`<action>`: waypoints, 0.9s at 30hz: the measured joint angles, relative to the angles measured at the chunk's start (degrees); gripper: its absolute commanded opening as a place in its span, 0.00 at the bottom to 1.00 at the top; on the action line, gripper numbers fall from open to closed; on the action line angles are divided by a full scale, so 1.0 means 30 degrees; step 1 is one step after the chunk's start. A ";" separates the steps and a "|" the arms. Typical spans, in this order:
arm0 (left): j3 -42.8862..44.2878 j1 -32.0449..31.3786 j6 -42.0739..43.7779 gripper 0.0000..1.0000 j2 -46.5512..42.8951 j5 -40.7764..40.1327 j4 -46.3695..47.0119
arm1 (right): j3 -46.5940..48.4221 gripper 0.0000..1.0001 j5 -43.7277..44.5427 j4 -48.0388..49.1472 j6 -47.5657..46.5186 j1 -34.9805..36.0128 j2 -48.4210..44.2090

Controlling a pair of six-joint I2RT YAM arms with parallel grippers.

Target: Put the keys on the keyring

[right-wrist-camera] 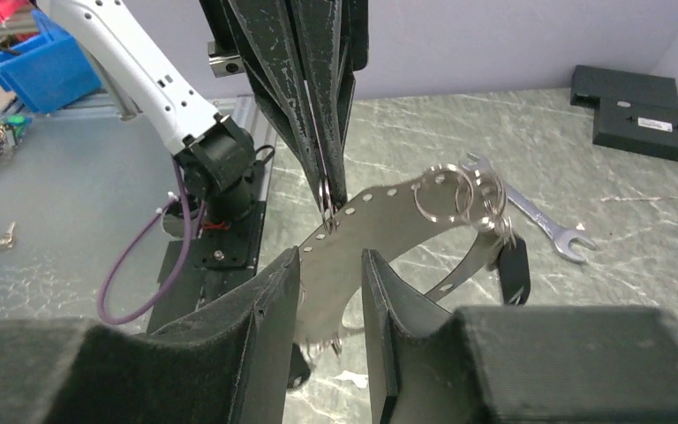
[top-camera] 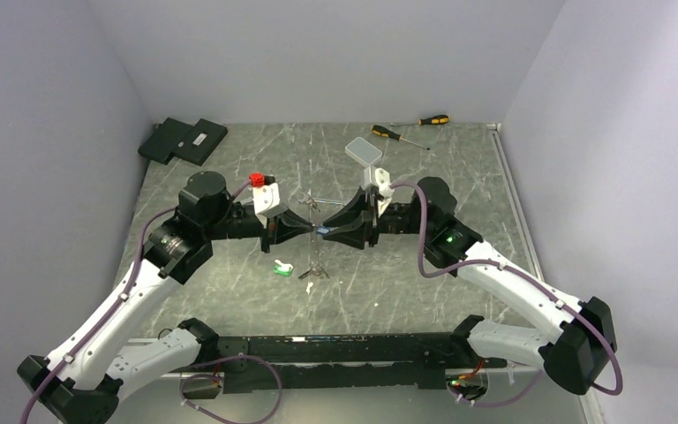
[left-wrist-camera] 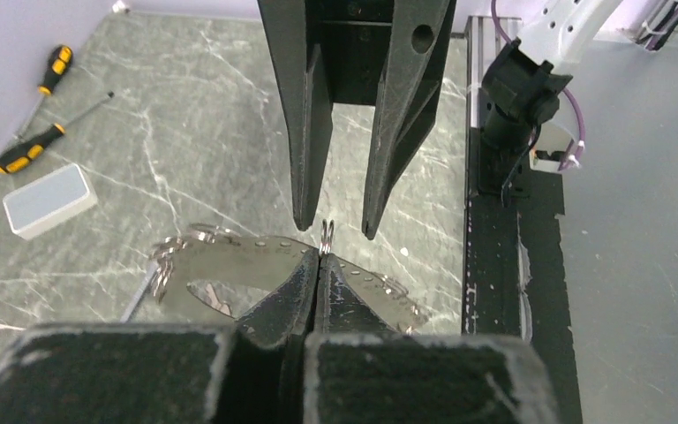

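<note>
One green-tagged key, top view only

The left gripper has its jaws pressed together on a small split ring, which stands up just above their tips. Behind them the keyring, a pale perforated metal band, curves away to both sides, with more small rings bunched at its left end. The right gripper points down from the top, fingers apart, one tip on either side of the split ring. On the marbled table at the left lie a clear plastic box and two screwdrivers.
</note>
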 measured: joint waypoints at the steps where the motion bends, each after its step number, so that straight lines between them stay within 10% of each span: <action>1: 0.0015 -0.0007 0.0131 0.00 0.0044 0.0007 -0.0255 | 0.0029 0.35 0.0044 -0.0270 -0.0168 0.0022 0.0015; 16: 0.0036 0.0000 0.0437 0.00 0.0663 0.0168 -0.1158 | 0.0576 0.27 0.0423 -0.1078 -0.1027 0.0532 0.0612; 22: 0.0036 0.0000 0.0372 0.00 0.0954 0.0255 -0.1122 | 0.0590 0.00 0.0517 -0.1064 -0.1093 0.0714 0.0852; 27: 0.0036 0.0000 0.0313 0.00 0.0976 0.0270 -0.1137 | 0.0597 0.00 0.0765 -0.1042 -0.1129 0.0714 0.0903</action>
